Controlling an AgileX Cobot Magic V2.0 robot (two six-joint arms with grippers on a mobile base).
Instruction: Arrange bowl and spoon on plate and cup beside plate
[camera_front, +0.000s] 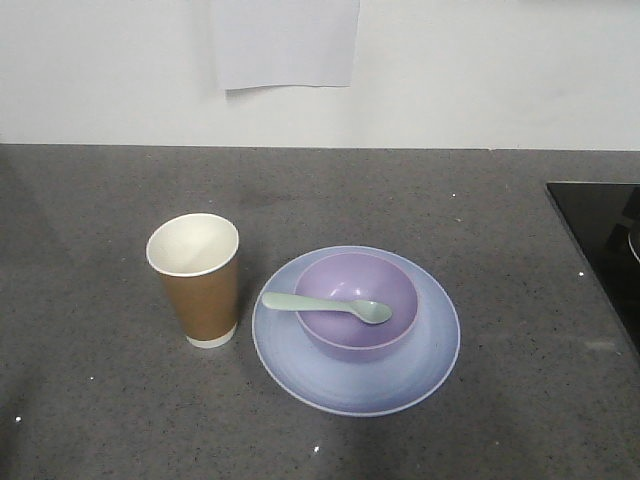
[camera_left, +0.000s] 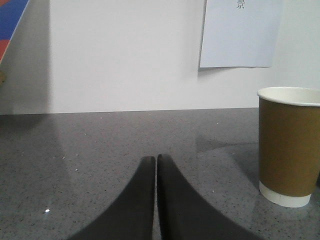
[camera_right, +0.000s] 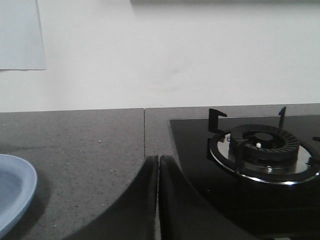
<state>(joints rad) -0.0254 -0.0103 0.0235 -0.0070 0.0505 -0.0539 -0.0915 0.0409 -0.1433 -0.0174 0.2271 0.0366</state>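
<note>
Tableware sat arranged on a dark grey speckled counter (camera_front: 100, 400) below a white wall (camera_front: 480, 70). The plate (camera_front: 356, 385) lay near the middle of the counter, with the bowl (camera_front: 358, 300) standing upright on it, set a little toward the plate's far side. The spoon (camera_front: 325, 306) rested across the bowl's left rim, its handle pointing left and jutting past the rim over the plate, its scoop lying inside the bowl to the right. The cup (camera_front: 197, 280) stood upright just left of the plate, close beside it but apart from its rim, its cream inside showing.

Seen from its own wrist camera, the left gripper (camera_left: 156, 161) had its two dark fingers pressed together with nothing between them, low over bare counter, with the cup standing to its right. The right gripper (camera_right: 158, 161) was likewise closed and held nothing, placed between the plate's edge at left and a black glass stove (camera_right: 200, 150) with a round burner (camera_right: 263, 142) at right. A sheet of paper (camera_front: 286, 42) hung on the wall behind the cup and plate.
</note>
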